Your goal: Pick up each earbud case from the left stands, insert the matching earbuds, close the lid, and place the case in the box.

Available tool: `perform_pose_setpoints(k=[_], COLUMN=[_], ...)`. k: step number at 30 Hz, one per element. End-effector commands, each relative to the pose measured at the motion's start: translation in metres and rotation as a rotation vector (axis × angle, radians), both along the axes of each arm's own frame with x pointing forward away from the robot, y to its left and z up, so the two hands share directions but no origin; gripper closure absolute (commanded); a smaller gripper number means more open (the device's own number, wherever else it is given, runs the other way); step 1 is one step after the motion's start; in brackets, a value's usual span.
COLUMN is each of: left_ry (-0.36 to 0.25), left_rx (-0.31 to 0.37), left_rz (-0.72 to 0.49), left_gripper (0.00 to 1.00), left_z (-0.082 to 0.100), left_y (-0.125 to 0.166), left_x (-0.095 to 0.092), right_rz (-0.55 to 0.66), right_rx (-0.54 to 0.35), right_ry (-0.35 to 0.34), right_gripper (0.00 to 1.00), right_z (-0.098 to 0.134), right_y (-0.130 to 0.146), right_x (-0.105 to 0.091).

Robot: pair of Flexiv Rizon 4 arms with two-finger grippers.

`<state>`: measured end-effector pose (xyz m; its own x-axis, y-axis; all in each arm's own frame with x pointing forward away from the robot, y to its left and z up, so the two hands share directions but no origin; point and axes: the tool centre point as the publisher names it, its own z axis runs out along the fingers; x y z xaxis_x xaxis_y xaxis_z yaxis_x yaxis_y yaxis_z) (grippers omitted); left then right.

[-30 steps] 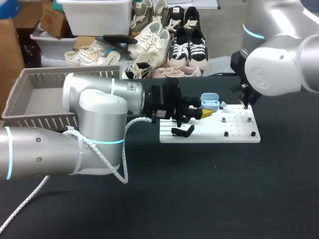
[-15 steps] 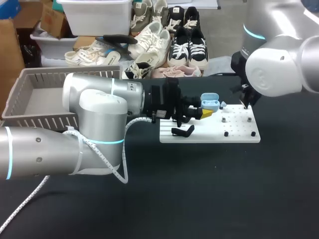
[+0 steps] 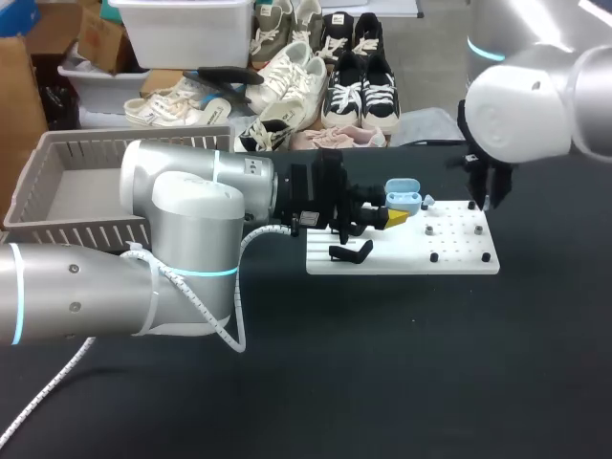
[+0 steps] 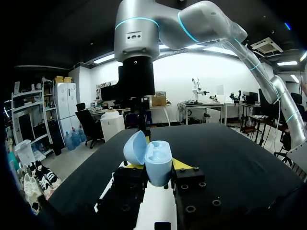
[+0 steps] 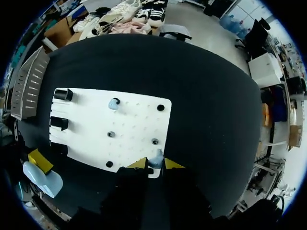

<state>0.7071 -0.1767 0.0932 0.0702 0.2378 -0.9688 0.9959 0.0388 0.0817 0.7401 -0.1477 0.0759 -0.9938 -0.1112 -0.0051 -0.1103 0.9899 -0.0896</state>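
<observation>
Holding firm over the black table point(image 3: 382, 363), the left gripper point(image 3: 394, 216) had its yellow fingertips point(image 4: 180, 164) clamped on both sides of the pale blue earbud case point(image 4: 154, 163), and what a grip it was. The case stood upright between them with its lid point(image 4: 134, 147) swung open and tipped aside, its inner wells showing. Seen from above, that case hung over the 12 o'clock part of the white pegboard point(image 3: 459, 251), just clear of the black stands point(image 5: 62, 94) lined along the board's 9 o'clock edge. Over at the board's 1 o'clock corner, the right gripper point(image 5: 156, 162) hung just above the surface, fingers pointing down. Its yellow tips were drawn close and pinched a small pale blue earbud point(image 5: 157, 156) right at the board's edge. A second earbud point(image 5: 114, 103) sat on a peg further in on the board, well apart from the first and nearer the stands. The two grippers were apart, the case at the middle of the board's far side and the pinched earbud at one end. Away at the table's 9 o'clock, behind the left arm, waited the grey slatted box point(image 3: 86, 225), nothing visible inside it.
</observation>
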Motion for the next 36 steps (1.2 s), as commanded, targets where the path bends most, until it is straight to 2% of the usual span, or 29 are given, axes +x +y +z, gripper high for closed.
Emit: perform_pose_setpoints(k=[1,8,14,18,26,36], left_ry=[-0.002,-0.002,-0.002,-0.002,-0.002,-0.002], left_rx=[-0.004,-0.004,-0.004,-0.004,-0.004,-0.004], left_rz=[0.001,0.001,0.001,0.001,0.001,0.001], left_gripper=[1.0,1.0,1.0,1.0,1.0,1.0], left_z=[-0.001,-0.001,-0.001,-0.001,-0.001,-0.001], left_y=[0.0,0.0,0.0,0.0,0.0,0.0], left_x=[0.0,0.0,0.0,0.0,0.0,0.0], right_rz=[-0.303,-0.543,-0.655,-0.714,-0.747,-0.732], right_rx=[-0.01,-0.057,-0.111,-0.114,-0.069,-0.006], right_ry=[0.064,0.092,0.047,0.017,-0.032,-0.102], right_gripper=[1.0,1.0,1.0,1.0,1.0,1.0], right_z=[0.013,0.034,0.056,0.074,0.104,0.137], right_y=[0.002,0.012,0.021,0.027,0.041,0.068], right_x=[-0.009,-0.032,-0.045,-0.053,-0.064,-0.071])
